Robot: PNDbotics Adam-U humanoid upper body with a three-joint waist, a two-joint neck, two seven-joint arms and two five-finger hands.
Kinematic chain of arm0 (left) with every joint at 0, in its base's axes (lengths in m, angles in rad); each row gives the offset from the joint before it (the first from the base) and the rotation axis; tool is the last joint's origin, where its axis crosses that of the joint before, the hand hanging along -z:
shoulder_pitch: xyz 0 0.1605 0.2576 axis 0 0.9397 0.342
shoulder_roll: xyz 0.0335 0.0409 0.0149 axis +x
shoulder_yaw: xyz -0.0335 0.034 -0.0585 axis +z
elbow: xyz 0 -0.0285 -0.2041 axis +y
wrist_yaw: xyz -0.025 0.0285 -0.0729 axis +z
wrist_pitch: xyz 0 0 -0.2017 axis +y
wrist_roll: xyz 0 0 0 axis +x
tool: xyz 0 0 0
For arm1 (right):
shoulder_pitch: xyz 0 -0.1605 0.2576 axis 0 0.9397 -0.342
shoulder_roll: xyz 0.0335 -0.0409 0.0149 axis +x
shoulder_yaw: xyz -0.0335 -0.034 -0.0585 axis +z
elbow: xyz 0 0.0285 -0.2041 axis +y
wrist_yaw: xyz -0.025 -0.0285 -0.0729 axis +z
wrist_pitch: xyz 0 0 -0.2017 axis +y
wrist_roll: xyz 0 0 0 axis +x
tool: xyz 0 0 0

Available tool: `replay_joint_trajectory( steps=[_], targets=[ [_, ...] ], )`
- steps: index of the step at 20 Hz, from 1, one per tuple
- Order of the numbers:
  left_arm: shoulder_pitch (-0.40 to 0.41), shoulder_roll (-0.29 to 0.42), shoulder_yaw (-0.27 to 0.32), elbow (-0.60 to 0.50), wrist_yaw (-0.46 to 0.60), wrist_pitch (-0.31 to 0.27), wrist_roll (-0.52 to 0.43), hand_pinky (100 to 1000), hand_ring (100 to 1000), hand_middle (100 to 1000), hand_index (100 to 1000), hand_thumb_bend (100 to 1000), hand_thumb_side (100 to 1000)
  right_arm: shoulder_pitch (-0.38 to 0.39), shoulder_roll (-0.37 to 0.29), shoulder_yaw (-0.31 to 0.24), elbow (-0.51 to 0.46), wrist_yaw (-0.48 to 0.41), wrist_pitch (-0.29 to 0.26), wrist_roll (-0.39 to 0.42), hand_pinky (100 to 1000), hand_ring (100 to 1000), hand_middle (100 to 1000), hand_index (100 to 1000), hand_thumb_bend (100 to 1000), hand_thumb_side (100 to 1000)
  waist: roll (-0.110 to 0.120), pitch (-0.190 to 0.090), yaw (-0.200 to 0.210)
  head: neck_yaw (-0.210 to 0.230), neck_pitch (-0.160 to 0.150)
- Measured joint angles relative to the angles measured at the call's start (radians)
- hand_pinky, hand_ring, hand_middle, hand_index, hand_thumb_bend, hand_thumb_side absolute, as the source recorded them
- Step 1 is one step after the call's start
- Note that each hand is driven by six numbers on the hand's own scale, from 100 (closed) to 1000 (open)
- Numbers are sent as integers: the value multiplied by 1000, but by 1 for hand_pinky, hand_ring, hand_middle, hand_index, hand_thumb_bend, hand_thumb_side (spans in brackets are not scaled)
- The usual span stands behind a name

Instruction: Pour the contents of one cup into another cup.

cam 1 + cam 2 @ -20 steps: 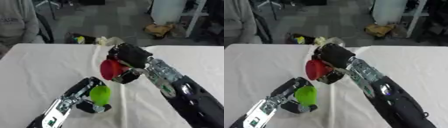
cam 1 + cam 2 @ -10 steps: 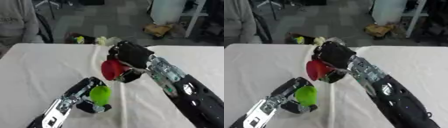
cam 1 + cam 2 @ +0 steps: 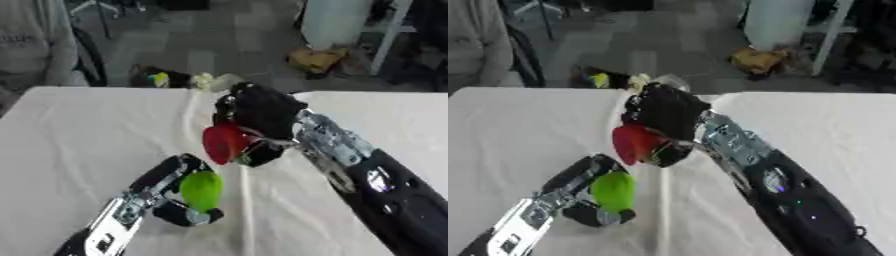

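Right hand (image 3: pixel 262 112) curled round red cup (image 3: pixel 223 143), held tipped above table — mouth faces down-left toward green cup (image 3: pixel 201 190). Left hand (image 3: pixel 171 182) wrapped round green cup, low over white table (image 3: pixel 70 140). Red sits just above and behind green — close, apparently not touching.

Light: bright and even over the white table (image 3: pixel 79 130), no single source evident.
Shadows: faint, soft creases on the cloth.
Glare: the table's right part looks washed out.
Blur: soft throughout; the floor beyond the table's far edge is blurrier and dimmer.
Colour: red cup (image 3: pixel 224 143) and green cup (image 3: pixel 202 190) look saturated, edges smeared.
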Motion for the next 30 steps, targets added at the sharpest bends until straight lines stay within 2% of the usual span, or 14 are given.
replay_joint_trajectory(
  steps=[30],
  targets=[
    [0,0,0,1,-2,0,-7,100,123,352,629,267,211,-14,0,24,-20,80,-35,-1,624,369,338,466,100,360,-10,-3,-1,4,0]
  ],
)
